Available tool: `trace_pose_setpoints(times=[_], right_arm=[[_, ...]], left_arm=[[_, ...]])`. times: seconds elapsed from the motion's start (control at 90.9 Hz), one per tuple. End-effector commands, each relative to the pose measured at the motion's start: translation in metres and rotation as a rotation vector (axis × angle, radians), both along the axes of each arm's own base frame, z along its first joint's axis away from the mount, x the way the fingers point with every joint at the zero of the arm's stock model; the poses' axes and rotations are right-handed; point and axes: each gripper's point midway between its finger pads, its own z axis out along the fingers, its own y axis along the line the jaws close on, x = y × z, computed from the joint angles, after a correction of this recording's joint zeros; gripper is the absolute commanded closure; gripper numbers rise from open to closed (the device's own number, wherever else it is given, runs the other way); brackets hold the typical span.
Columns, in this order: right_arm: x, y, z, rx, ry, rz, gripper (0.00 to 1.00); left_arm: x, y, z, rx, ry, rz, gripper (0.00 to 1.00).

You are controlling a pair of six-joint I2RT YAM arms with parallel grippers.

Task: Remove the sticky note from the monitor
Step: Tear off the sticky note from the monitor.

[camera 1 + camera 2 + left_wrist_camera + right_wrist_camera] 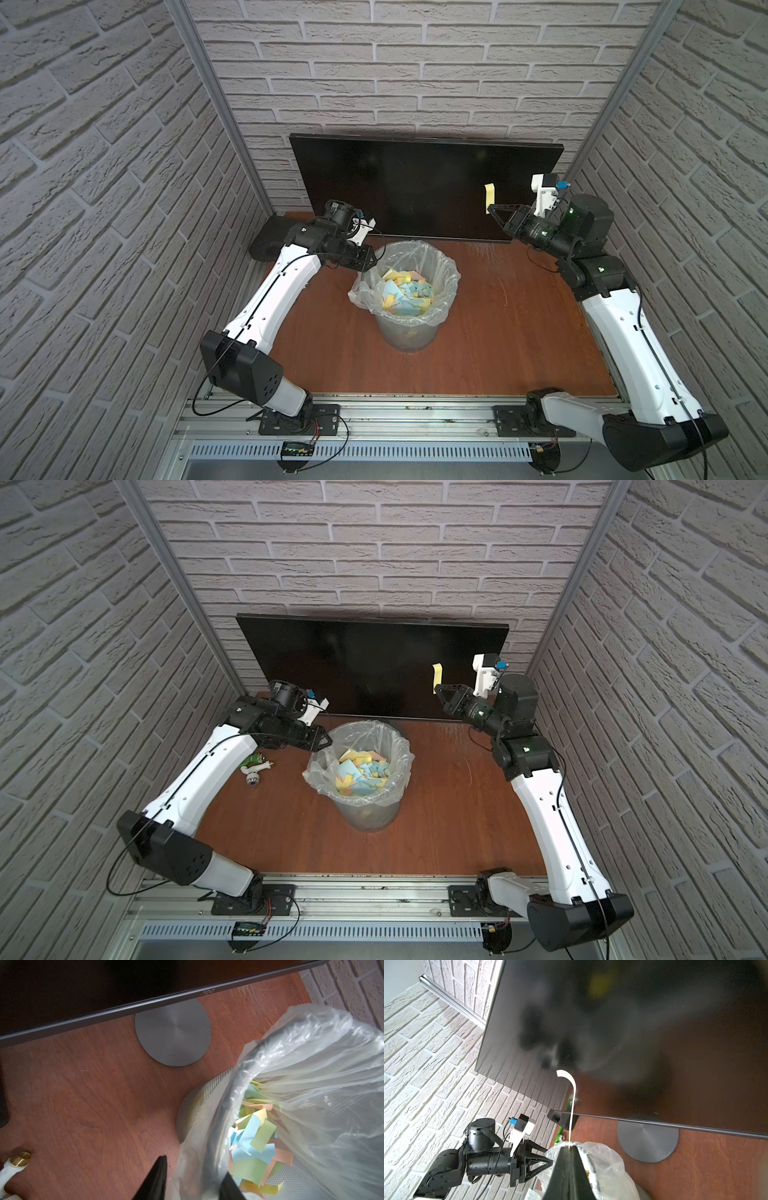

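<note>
The monitor stands at the back of the table, its screen dark. My right gripper is shut on the lower edge of the yellow sticky note, in front of the screen's right part. The note stands upright from the jaws and its top curls over; whether it touches the screen I cannot tell. My left gripper is open at the bin's lined rim.
A mesh bin with a clear liner holds several coloured notes at mid-table. The monitor's round grey base sits behind it. Small green and white fittings lie at the left. Brick walls close three sides.
</note>
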Motion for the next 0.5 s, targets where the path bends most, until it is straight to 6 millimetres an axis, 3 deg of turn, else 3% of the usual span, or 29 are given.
trace_pose_setpoints(times=[0.0,0.242,0.484], right_arm=[[-0.02,0.005,0.028,-0.024,-0.092,0.027,0.97],[-0.047,0.032,0.024,-0.095,-0.122,0.115,0.97],[-0.072,0.084,-0.001,-0.198,-0.118,0.268,0.97]], left_arm=[[0.003,0.006,0.01,-0.001,-0.034,0.014,0.63],[0.003,0.006,0.011,-0.001,-0.035,0.014,0.63],[0.003,0.006,0.011,-0.001,-0.035,0.015,0.62]])
